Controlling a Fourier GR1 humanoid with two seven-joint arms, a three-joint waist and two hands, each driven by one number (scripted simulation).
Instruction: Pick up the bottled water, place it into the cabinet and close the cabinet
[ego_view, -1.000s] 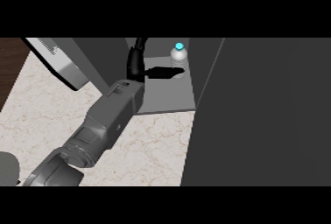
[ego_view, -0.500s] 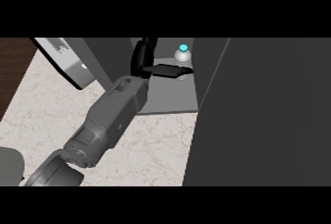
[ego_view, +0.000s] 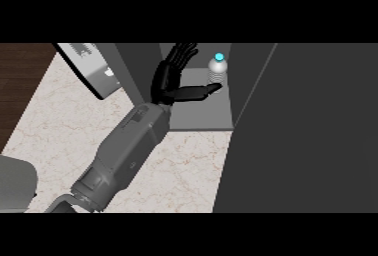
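We're at the placing step: the water bottle (ego_view: 217, 70) stands upright on the cabinet (ego_view: 199, 112) shelf, blue cap up. Our left hand (ego_view: 171, 80) is open beside it, fingers straight and pointing deeper in, thumb stretched out with its tip at the bottle's base. It grips nothing. Next, we'd judge, the arm backs out and swings the door (ego_view: 92, 67) shut.
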